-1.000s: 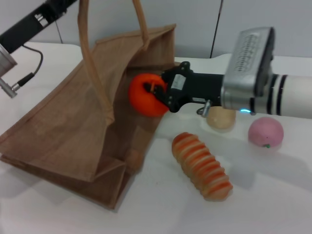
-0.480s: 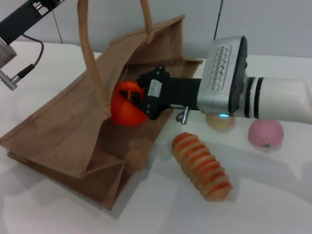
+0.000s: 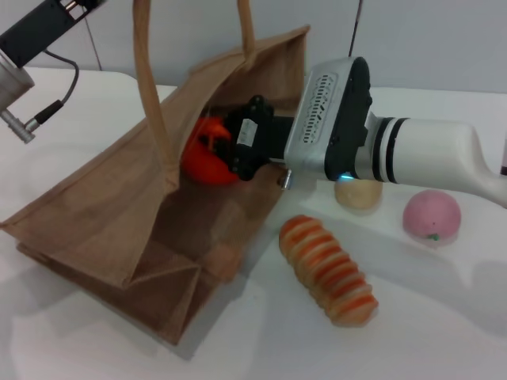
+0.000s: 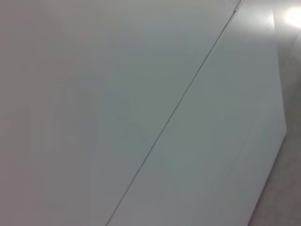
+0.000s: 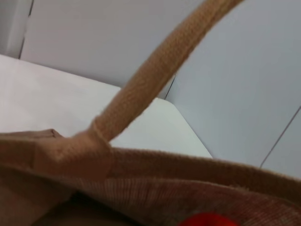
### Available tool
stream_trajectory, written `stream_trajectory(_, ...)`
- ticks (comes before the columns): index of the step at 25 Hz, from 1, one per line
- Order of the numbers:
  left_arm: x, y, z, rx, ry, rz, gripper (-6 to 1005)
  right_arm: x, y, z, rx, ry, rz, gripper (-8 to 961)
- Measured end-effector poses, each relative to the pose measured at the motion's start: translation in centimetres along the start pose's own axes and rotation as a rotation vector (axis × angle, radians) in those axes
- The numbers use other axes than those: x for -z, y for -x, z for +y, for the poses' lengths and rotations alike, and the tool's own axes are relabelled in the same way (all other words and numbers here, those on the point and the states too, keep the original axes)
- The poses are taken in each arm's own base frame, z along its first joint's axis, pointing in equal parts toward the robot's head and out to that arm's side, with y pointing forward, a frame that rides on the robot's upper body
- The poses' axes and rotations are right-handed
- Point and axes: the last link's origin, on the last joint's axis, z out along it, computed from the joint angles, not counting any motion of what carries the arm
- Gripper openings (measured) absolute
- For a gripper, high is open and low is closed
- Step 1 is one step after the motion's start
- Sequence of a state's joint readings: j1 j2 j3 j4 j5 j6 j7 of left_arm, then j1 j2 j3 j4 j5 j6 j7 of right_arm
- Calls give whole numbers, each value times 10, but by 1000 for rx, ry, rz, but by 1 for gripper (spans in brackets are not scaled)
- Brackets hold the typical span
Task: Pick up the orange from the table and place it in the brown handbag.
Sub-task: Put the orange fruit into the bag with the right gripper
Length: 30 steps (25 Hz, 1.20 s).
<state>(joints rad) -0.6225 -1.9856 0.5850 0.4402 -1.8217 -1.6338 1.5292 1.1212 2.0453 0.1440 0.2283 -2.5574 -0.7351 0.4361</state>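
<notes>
Your right tool (image 3: pixel 226 150) reaches into the open mouth of the brown handbag (image 3: pixel 103 214), clenched on the orange (image 3: pixel 202 158), which sits just inside the bag's opening, held off the bag's floor. The black fingers (image 3: pixel 242 146) wrap the fruit's near side, and the silver wrist housing behind them rests at the bag's rim. The bag leans on the white bench (image 3: pixel 444 317), its mouth spread wide and one beige handle (image 3: pixel 150 95) standing up in front of the orange.

Just outside the bag, on the wrist's side, lie a striped orange-and-cream roll (image 3: pixel 329 269), a pale round fruit (image 3: pixel 358 194) partly hidden under the arm, and a pink round fruit (image 3: pixel 432 215) beyond it.

From the right wrist you see the woven rim of the bag (image 5: pixel 188 174), a handle (image 5: pixel 155 80) rising from it, and a sliver of the orange (image 5: pixel 207 220) below the rim.

Your left arm (image 3: pixel 40 36) stays raised at the far side of the bag; its tool is out of sight, so you cannot tell its state.
</notes>
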Motion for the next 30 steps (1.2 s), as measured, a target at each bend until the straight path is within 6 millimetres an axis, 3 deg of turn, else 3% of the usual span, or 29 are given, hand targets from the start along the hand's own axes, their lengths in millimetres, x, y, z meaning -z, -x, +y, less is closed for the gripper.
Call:
stream_trajectory(20,3,-3,1,6,7,18,114,-1,-10,-6,2,-94,64,108)
stream_trajectory(30,16,-3,-7,8,-64,53,113,9,-18,-5,-67,-128,27,330)
